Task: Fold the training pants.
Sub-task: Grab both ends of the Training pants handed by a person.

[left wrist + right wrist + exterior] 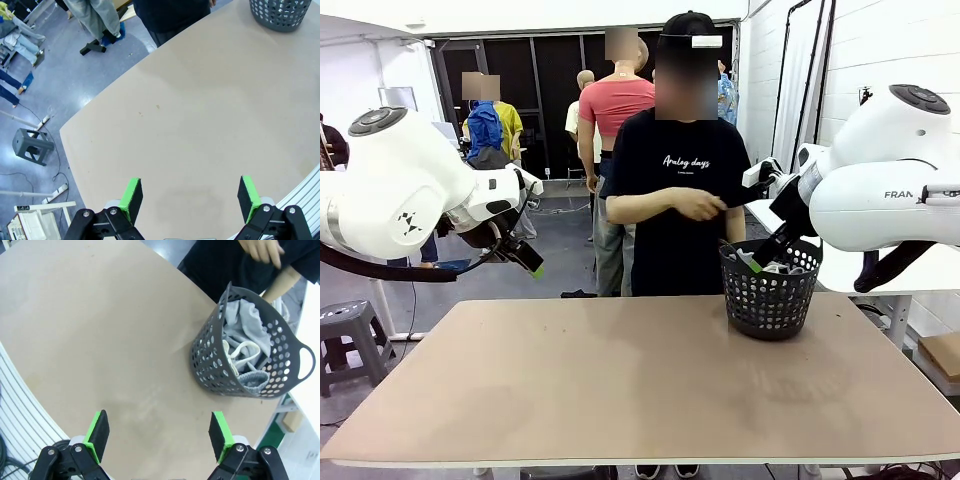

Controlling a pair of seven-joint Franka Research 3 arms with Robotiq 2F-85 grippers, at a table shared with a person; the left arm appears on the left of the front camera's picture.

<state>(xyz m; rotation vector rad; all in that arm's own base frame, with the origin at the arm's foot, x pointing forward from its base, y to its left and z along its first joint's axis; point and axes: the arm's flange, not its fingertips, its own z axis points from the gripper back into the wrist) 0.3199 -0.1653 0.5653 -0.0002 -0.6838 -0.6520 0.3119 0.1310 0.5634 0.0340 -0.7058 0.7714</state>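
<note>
**Training pants (245, 327) bunched in the basket (280, 365)**

The grey fabric lies crumpled inside the black mesh, ahead of the right gripper (159, 427) and off to one side (jaws spread wide, holding nothing). The left gripper (190, 195), equally wide and empty, hangs above the table (200, 100), well apart from the basket.

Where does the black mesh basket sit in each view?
Front view: basket right of centre, at the far edge of the table.
Left wrist view: basket in the top right corner, cropped.
Right wrist view: basket at right, training pants inside.
Shared landmark: the tan table.
</note>
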